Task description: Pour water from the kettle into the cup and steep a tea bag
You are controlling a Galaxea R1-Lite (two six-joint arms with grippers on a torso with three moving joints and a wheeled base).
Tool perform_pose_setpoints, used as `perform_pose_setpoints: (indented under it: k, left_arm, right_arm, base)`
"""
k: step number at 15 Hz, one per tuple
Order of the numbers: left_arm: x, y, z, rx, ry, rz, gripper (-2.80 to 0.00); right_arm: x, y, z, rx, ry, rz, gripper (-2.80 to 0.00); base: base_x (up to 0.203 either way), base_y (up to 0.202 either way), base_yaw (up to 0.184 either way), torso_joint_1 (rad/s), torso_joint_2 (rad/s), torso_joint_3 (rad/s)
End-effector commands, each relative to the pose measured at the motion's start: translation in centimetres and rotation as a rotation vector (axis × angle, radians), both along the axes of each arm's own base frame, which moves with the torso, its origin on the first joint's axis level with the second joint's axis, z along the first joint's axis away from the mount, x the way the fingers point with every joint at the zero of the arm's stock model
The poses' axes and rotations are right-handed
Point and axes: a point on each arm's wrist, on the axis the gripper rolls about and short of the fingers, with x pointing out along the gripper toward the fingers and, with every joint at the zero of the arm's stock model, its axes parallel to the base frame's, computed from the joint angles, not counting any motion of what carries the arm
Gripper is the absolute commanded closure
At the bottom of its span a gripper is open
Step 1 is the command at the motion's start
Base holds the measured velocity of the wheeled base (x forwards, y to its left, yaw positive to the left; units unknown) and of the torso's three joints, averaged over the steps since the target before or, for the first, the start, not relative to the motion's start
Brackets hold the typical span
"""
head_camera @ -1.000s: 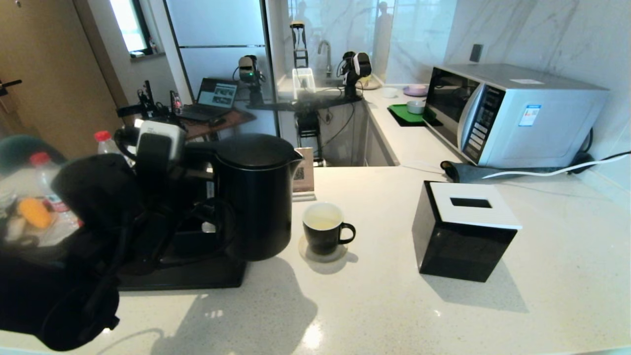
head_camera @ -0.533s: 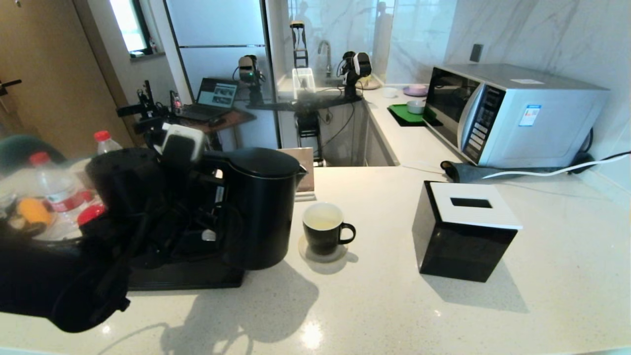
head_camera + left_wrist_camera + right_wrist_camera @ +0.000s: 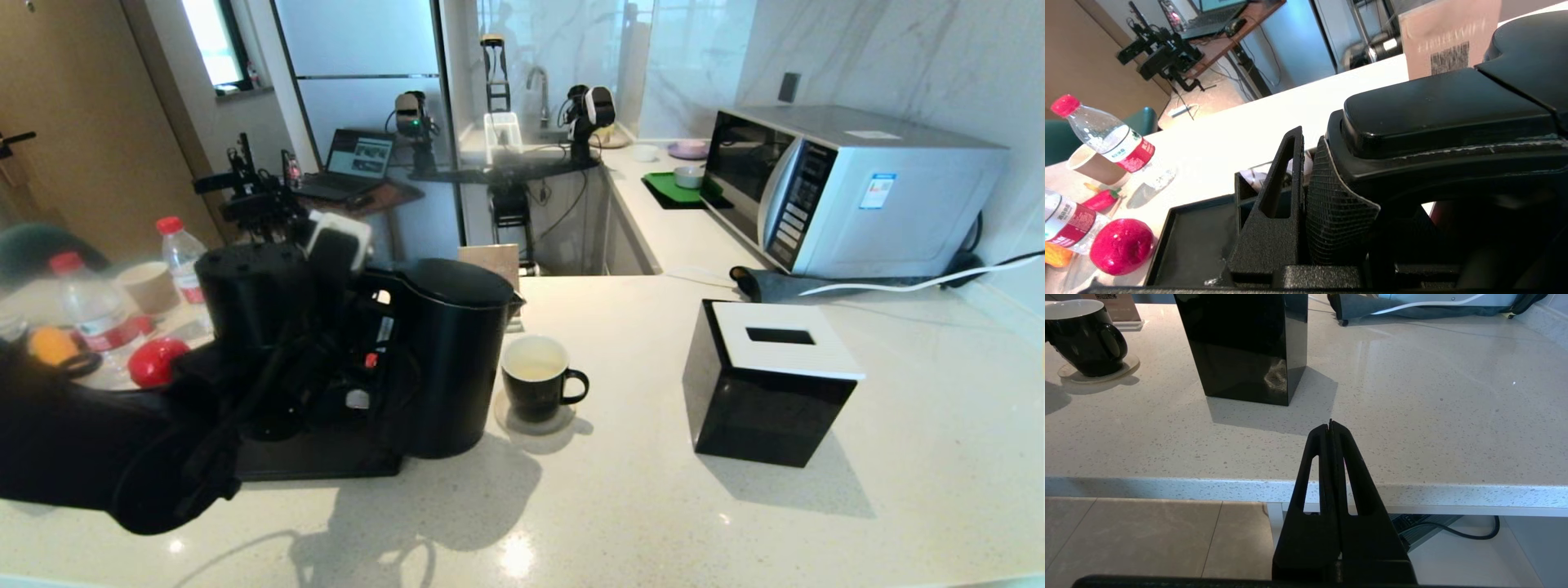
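Observation:
The matte black kettle (image 3: 449, 351) is held slightly tilted just left of the cup, its base low over the counter by the tray's right edge. My left gripper (image 3: 359, 327) is shut on its loop handle (image 3: 1445, 122); one finger (image 3: 1274, 204) shows beside the handle and the other is hidden behind it. The black cup (image 3: 535, 380) with its cream interior sits on a round coaster, handle to the right, and also appears in the right wrist view (image 3: 1084, 339). No tea bag is visible. My right gripper (image 3: 1331, 424) is shut and empty, parked at the counter's front edge.
A black tissue box (image 3: 767, 384) with a white top stands right of the cup. A microwave (image 3: 849, 188) is at the back right. A black tray (image 3: 310, 465) lies under my left arm. Water bottles (image 3: 184, 253), a paper cup (image 3: 148, 286) and a red apple (image 3: 155, 359) are at the far left.
My left gripper has carried the kettle rightward and down, closer to the cup. The cup and the right arm have not moved.

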Motion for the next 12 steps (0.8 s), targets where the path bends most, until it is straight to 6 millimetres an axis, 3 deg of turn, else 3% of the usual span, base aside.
perform_pose_setpoints:
  k: [1, 12]
  left_arm:
    - [0.00, -0.21, 0.01, 0.019, -0.001, 0.003, 0.00]
    - [-0.30, -0.07, -0.31, 0.093, 0.054, 0.000, 0.00]
  right_arm:
    - [0.01, 0.00, 0.00, -0.001, 0.001, 0.001, 0.00]
    - [0.01, 0.00, 0.00, -0.001, 0.001, 0.001, 0.00]
  base:
    - [0.000, 0.000, 0.000, 0.000, 0.00, 0.000]
    - [0.000, 0.000, 0.000, 0.000, 0.00, 0.000]
